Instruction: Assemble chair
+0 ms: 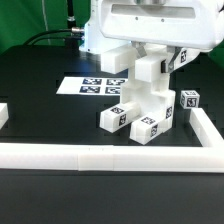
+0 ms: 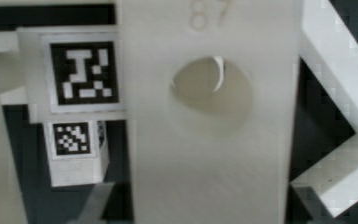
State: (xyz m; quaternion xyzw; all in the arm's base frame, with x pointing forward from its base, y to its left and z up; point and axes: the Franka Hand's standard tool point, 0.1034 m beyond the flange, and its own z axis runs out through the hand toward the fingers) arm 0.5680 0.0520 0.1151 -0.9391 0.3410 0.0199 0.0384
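Claw (image 1: 149, 58) clenched on a white chair panel (image 2: 202, 150), "87" embossed near its round hole (image 2: 197, 80), two black-and-white tags (image 2: 85, 70) behind, marker board (image 1: 98, 86) at eight o'clock from the claw, black surface (image 1: 40, 110).

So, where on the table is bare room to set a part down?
Free: the bare table between marker board, front rail and chair parts. Crowded: around the parts under the gripper.

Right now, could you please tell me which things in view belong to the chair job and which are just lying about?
Job: stacked chair parts, small tagged block.
Lying about: marker board, border rail.
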